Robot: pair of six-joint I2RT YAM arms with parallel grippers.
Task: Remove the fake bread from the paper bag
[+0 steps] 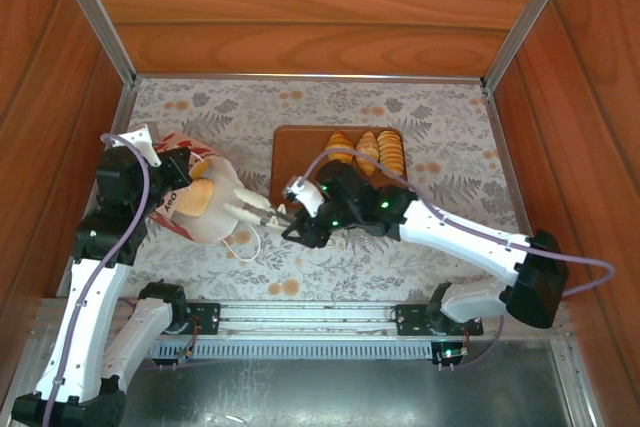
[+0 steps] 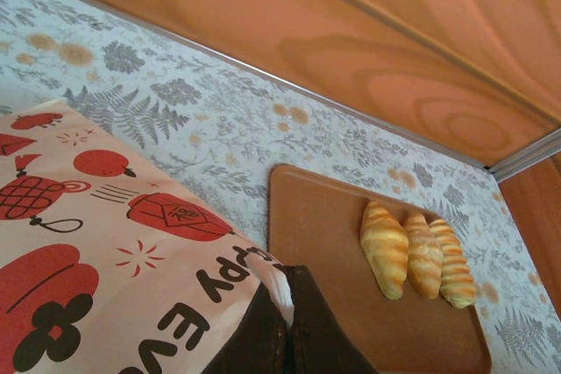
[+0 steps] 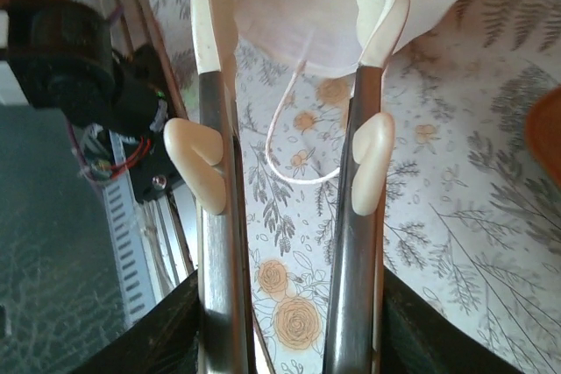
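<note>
Flat brown tray (image 1: 293,154) (image 2: 323,247), upper centre of frame. Floral-print table (image 1: 445,112) (image 2: 202,102) (image 3: 456,208). Wooden panel walls (image 1: 320,7) enclose it.

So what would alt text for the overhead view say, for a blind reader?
A white paper bag on a floral table: the left claw pinches its upper rim, the right claw, fingers apart, meets its mouth. Three croissants sit on a brown tray behind.

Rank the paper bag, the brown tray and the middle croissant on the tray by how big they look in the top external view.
1. Paper bag and brown tray: about alike. The right arm hides part of the tray, so I won't rank them.
2. Middle croissant: clearly the smallest.
</note>
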